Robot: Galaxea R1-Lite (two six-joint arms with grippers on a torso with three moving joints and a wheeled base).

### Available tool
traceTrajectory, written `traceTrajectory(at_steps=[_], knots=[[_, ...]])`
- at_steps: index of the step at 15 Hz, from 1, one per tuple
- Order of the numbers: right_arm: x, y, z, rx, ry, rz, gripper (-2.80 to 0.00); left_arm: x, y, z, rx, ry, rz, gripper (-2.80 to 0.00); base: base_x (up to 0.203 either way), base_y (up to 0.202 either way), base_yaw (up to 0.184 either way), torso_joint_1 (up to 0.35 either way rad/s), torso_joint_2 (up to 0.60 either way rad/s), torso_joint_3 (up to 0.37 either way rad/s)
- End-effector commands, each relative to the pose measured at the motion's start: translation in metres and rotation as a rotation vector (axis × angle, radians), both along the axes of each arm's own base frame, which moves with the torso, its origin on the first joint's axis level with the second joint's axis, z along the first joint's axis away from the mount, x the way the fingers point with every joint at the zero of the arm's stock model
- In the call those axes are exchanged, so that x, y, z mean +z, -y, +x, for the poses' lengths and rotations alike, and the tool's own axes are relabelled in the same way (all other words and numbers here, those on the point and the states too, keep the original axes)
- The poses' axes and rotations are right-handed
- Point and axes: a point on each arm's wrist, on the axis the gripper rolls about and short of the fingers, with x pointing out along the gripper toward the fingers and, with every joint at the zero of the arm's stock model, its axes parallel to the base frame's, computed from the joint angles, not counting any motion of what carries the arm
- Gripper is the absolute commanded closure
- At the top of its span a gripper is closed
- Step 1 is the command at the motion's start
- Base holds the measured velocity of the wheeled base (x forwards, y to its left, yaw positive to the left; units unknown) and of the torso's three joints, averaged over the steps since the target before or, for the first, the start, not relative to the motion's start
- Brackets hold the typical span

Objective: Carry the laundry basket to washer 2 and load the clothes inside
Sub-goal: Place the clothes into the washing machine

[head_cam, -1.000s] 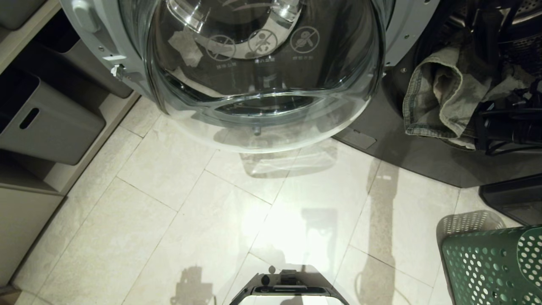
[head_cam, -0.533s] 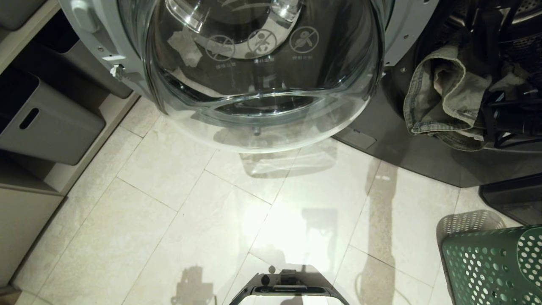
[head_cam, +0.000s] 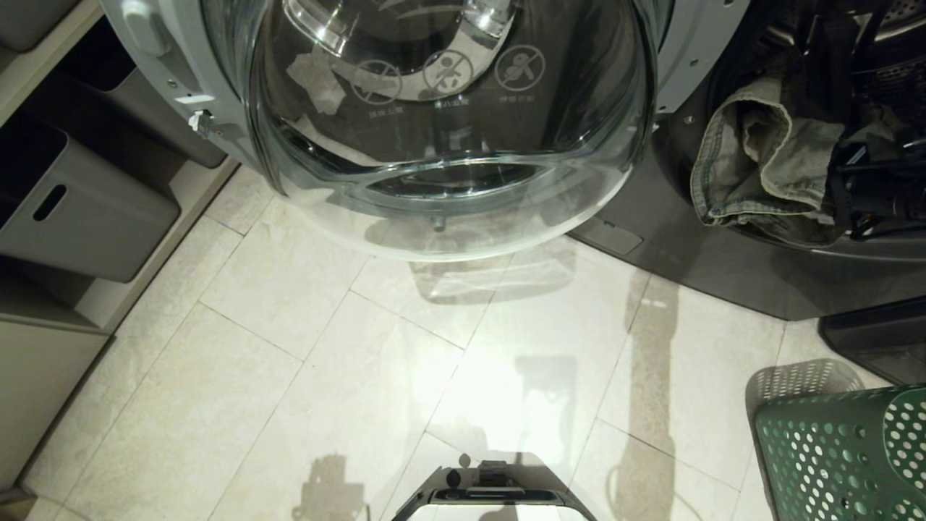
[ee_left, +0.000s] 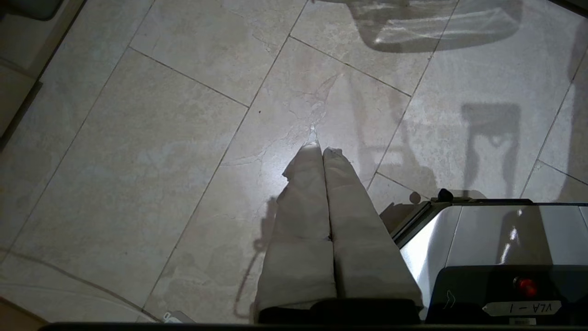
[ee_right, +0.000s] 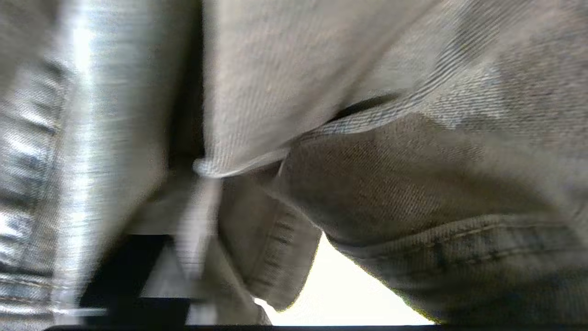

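**Operator:** Right wrist view is mostly cloth, so I can't tell how my right gripper's jaws stand or whether they hold anything. In the head view the right gripper (head_cam: 879, 195) is the dark shape at about three o'clock, pressed against the denim garment (head_cam: 759, 159) at the drum mouth.

**Observer:** And the left?

**Operator:** The left gripper (ee_left: 324, 151) hangs parked over the floor tiles (ee_left: 161, 138), jaws pressed tight together, holding nothing, just beside the robot base (ee_left: 482, 239).

**Observer:** Where does the load sit?

**Operator:** The garment is draped over the lip of the washer opening (head_cam: 796, 246) at two o'clock, part inside, a fold hanging out. The open glass door (head_cam: 448, 145) fills twelve o'clock. The green laundry basket (head_cam: 839, 456) stands on the floor at five o'clock, near the machine.

**Observer:** Progress?

**Operator:** I judge the carry done and the loading under way. That garment needs pushing fully in. I can't see into the basket, so I can't say what's left.
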Motion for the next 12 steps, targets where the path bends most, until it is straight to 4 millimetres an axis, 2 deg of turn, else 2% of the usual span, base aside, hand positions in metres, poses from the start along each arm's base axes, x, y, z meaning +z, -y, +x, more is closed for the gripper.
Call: traceTrajectory(at_steps=[1,6,12], knots=[[0.003,0.0,0.001,0.0,0.012,-0.001,0.0,0.0,0.0,0.0,0.0,0.0,0.0,0.0,0.0,0.0,0.0,0.0,0.0,0.0],[0.011,0.0,-0.001,0.0,0.035,-0.008,0.0,0.0,0.0,0.0,0.0,0.0,-0.001,0.0,0.0,0.0,0.0,0.0,0.0,0.0],[0.034,0.001,0.0,-0.017,0.13,-0.055,0.0,0.0,0.0,0.0,0.0,0.0,0.0,0.0,0.0,0.0,0.0,0.0,0.0,0.0]])
